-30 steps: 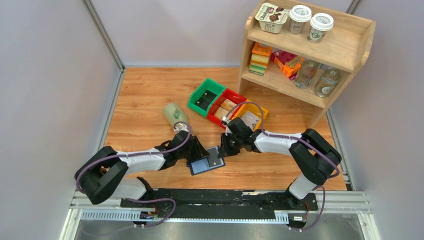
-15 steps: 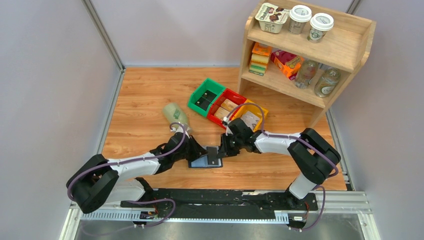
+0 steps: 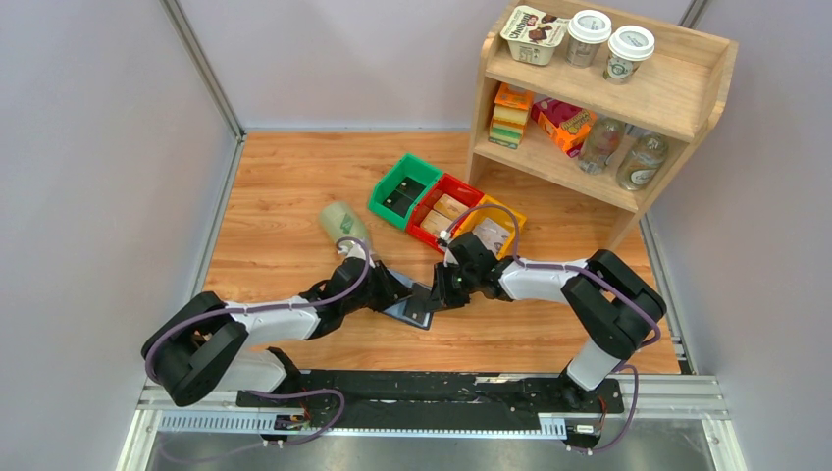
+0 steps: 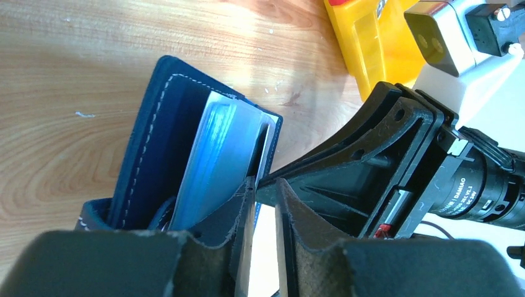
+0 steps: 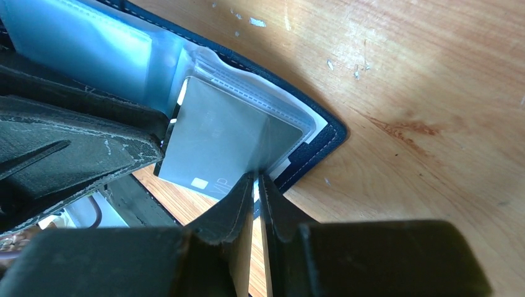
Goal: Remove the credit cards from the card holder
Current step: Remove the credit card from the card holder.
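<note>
The navy card holder (image 3: 410, 307) lies open between my two grippers, on the table. My left gripper (image 4: 265, 182) is nearly shut, and the thin edge of the holder's cover (image 4: 158, 142) runs into its narrow gap beside the blue sleeves (image 4: 216, 148). My right gripper (image 5: 257, 177) is shut on the corner of a grey credit card (image 5: 216, 136) marked VIP. That card sticks partway out of its clear sleeve, past the navy rim (image 5: 325, 145). In the top view the left gripper (image 3: 398, 297) and right gripper (image 3: 438, 294) meet tip to tip.
Green (image 3: 402, 186), red (image 3: 443, 208) and yellow (image 3: 495, 228) bins stand just behind the grippers. A pale green bottle (image 3: 340, 224) lies to the left. A wooden shelf (image 3: 608, 98) with cups, boxes and bottles fills the back right.
My left gripper rose a little and narrowed. The holder went from lying open and flat to turned at an angle, still open.
</note>
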`<state>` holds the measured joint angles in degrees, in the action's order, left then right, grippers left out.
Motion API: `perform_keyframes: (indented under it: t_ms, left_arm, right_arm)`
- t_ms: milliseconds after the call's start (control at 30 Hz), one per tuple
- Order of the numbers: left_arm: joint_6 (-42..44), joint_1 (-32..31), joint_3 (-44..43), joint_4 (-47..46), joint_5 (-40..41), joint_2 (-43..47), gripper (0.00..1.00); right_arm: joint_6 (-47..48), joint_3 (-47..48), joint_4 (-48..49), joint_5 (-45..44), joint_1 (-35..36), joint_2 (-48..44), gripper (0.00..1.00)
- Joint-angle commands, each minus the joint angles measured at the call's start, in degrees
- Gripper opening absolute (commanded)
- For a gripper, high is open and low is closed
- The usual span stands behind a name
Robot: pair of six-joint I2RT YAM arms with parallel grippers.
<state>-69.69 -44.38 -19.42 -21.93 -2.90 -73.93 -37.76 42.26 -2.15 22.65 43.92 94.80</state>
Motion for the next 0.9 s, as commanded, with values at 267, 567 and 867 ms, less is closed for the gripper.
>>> perform_keyframes:
  t_ms: [267, 567, 867]
  left_arm:
    - [6.41, -1.06, 0.08, -4.95, -9.05, -4.03, 0.24]
    - [11.07, -1.06, 1.75, -14.45, -17.58, -3.86, 0.15]
    - [11.33, -1.06, 2.99, 4.76, -7.57, 4.32, 0.18]
  right_arm:
    - [0.05, -1.74, 3.28, -0.51, 0.73, 3.46, 0.16]
    - [3.12, -2.10, 3.04, -1.65, 0.73, 3.20, 0.16]
    - [6.73, -0.69, -2.85, -6.04, 0.38, 0.21, 0.16]
